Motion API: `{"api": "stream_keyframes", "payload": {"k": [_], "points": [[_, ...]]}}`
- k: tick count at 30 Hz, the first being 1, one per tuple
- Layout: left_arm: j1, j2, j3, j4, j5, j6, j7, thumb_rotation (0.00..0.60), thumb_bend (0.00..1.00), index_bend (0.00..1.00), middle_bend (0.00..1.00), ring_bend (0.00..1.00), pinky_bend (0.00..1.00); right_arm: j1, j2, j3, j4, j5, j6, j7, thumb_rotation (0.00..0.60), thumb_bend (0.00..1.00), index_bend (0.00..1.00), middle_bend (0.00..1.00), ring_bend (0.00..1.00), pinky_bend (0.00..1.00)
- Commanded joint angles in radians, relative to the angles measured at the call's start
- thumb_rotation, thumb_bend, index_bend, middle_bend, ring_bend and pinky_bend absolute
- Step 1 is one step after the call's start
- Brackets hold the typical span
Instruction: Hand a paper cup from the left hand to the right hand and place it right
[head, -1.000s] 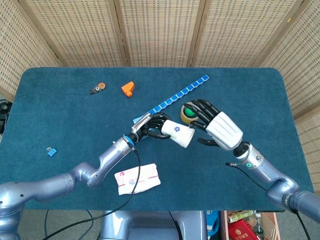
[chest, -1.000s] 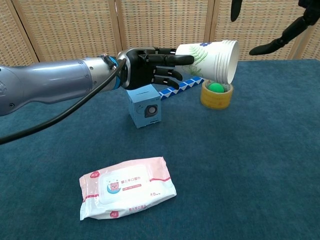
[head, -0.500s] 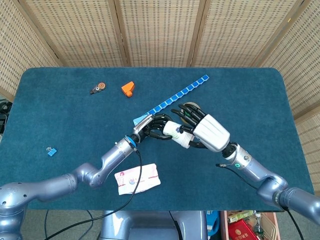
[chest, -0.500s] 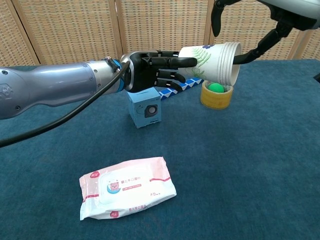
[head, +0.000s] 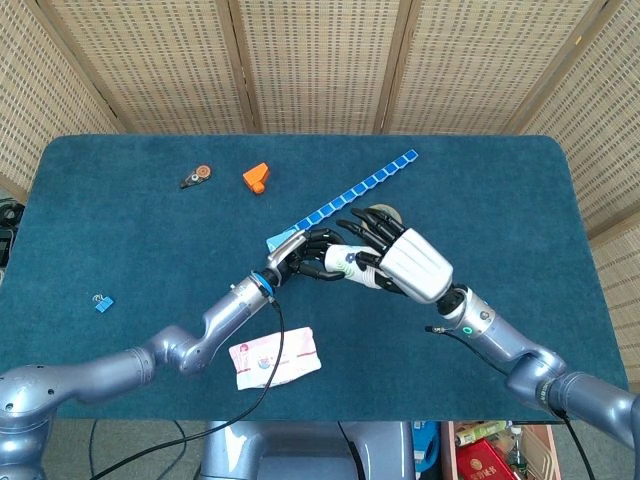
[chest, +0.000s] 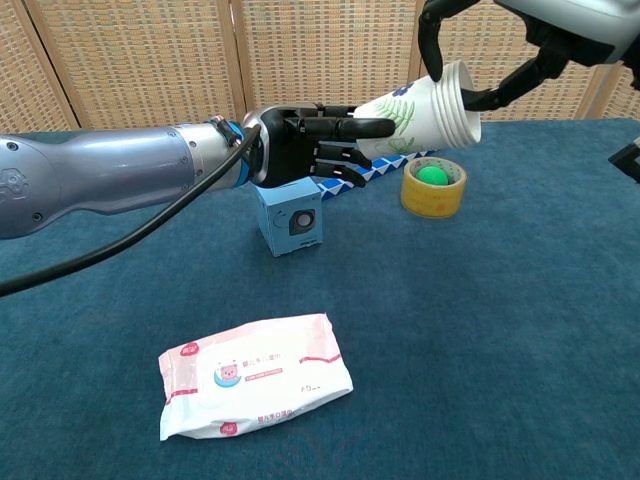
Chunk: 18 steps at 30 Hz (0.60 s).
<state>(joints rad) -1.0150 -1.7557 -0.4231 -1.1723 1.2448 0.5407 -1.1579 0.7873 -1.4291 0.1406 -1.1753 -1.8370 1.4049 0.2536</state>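
Observation:
A white paper cup (chest: 418, 112) with a green leaf print lies sideways in the air above the blue table (head: 520, 180), its mouth tilted up to the right. My left hand (chest: 300, 143) grips the cup's base end from the left. My right hand (head: 405, 264) comes in from the right, and its fingers (chest: 432, 45) wrap over the stacked rim at the mouth end. In the head view the cup (head: 343, 262) shows partly between the two hands.
A yellow tape roll (chest: 433, 192) with a green ball inside lies just below the cup. A blue cube (chest: 290, 220) stands under my left hand, with a blue block strip (head: 360, 188) behind. A wipes pack (chest: 255, 388) lies near the front. An orange piece (head: 256, 177) sits far left.
My right hand has moved left from beside the cup and closed its fingers round the rim. The cup's mouth has tilted upward. My left hand has kept its hold.

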Motion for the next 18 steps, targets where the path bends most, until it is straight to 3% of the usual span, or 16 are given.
{"api": "stream_keyframes", "payload": {"k": [1, 18], "points": [[0.000, -0.001, -0.001, 0.002, 0.002, -0.002, -0.001, 0.600, 0.08, 0.54, 0.53, 0.54, 0.51, 0.003, -0.003, -0.003, 0.005, 0.001, 0.005, 0.001, 0.600, 0.51, 0.62, 0.21, 0.02, 0.22], [0.003, 0.003, -0.005, 0.006, 0.017, -0.005, -0.013, 0.600, 0.08, 0.55, 0.53, 0.54, 0.51, 0.002, -0.022, -0.026, 0.054, -0.007, 0.064, -0.011, 0.600, 0.55, 0.71, 0.18, 0.02, 0.24]]}}
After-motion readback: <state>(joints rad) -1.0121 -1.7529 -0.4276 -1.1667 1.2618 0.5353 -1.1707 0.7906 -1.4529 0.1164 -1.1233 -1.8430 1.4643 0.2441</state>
